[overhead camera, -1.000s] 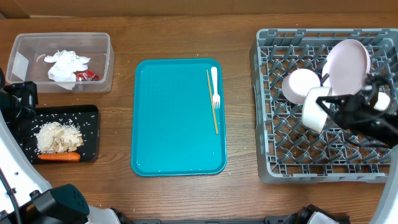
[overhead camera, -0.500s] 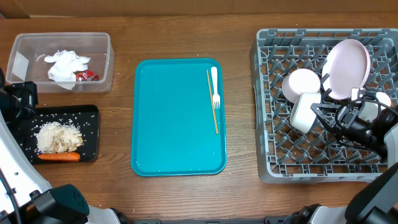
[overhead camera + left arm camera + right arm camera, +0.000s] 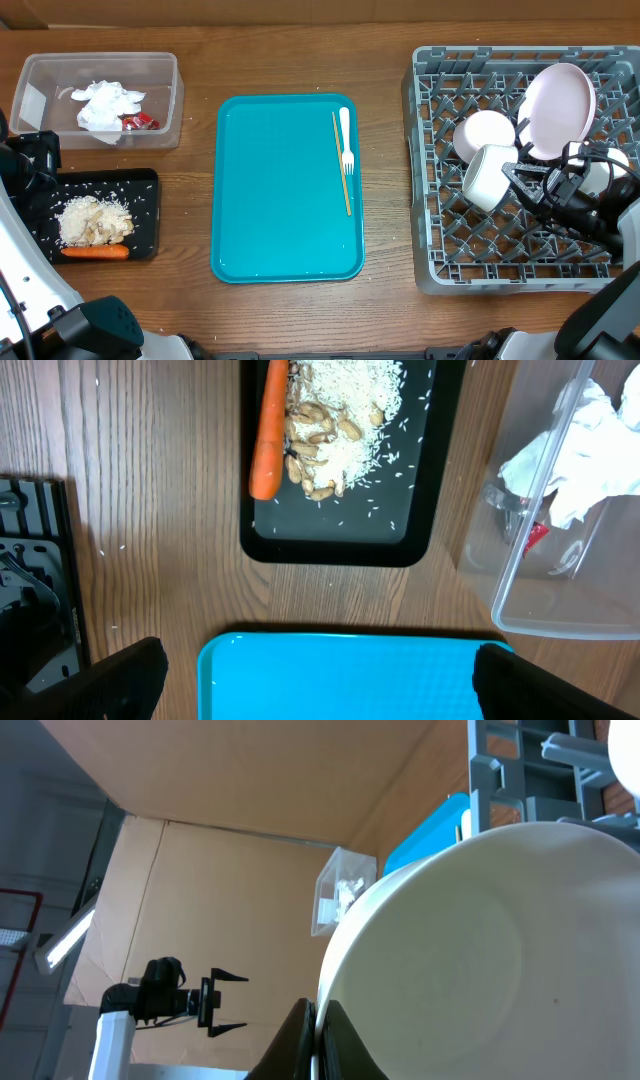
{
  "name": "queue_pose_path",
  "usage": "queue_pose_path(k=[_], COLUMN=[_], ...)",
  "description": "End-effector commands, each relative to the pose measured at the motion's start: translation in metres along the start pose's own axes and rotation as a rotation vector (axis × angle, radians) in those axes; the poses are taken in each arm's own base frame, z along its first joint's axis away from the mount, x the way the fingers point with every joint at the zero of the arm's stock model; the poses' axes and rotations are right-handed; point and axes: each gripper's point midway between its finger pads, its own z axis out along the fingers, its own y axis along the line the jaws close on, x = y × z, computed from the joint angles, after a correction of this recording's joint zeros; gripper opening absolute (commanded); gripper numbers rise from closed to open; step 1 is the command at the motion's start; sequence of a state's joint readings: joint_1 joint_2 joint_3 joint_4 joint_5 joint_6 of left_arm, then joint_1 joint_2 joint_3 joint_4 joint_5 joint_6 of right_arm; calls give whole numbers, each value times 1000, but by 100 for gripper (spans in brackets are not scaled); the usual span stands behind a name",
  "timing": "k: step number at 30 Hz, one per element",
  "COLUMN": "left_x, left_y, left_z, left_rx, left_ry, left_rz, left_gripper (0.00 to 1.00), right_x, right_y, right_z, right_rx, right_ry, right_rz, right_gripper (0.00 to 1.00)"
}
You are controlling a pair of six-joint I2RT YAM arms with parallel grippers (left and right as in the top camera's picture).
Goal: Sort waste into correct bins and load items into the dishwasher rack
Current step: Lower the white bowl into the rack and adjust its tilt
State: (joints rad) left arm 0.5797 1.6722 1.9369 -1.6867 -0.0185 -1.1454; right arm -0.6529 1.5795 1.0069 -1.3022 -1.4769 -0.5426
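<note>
A white bowl (image 3: 485, 178) is gripped by its rim in the closed right tool (image 3: 312, 1040) and is tipped on its side in the grey rack (image 3: 425, 270) at the bench's right edge. The left tool (image 3: 320, 685) is spread wide with nothing in it. The fork (image 3: 346, 140) is laid lengthwise on the teal tray (image 3: 280, 200), with its tines pointed at the near edge.

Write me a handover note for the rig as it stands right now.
Left gripper: jaws open, empty, near the black tray.
Right gripper: jaws shut on a bowl, inside the dishwasher rack.
Done: napkins and red wrapper in clear tub; food scraps and carrot on black tray; plate and second bowl racked.
Left: release bowl, load fork from teal tray.
</note>
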Motion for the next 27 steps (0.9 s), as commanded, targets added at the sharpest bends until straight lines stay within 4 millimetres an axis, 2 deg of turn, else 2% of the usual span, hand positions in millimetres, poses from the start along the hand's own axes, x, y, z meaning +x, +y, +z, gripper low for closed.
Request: queue_pose_path(k=[1,5,8,13,18,20,22,23,26,27], left_x=[-1,-1,-1,-1,-1,-1,-1,-1,-1,-1], left_y=[1,1,1,1,1,1,1,1,1,1], left_z=[-1,-1,-1,-1,-1,-1,-1,-1,-1,-1], left_rx=[-3,-3,-3,-3,-3,-3,-3,-3,-3,-3], left_ry=[-7,-7,-7,-7,-7,-7,-7,-7,-7,-7], left_rz=[11,11,11,11,11,11,11,11,11,11], left_gripper=[100,100,100,100,100,100,100,100,100,100], right_x=[3,23,26,9,-9,-19,-26,-29,-31,-31], right_y=[-1,-24,-27,-18,-6,-10,-22,-23,-2,16], right_z=[1,7,7,-1,-13,-23,-35,-37,-25,-19], right_rx=[-23,-47,-52,1,215,367,521,542,396,286], right_ry=[-7,-2,-8,-13,74,99,99,89,73,60], right_rz=[-7,-5,-7,-15,-51,-11,28,46,3,-28], right_gripper=[4,4,4,4,4,4,4,4,4,4])
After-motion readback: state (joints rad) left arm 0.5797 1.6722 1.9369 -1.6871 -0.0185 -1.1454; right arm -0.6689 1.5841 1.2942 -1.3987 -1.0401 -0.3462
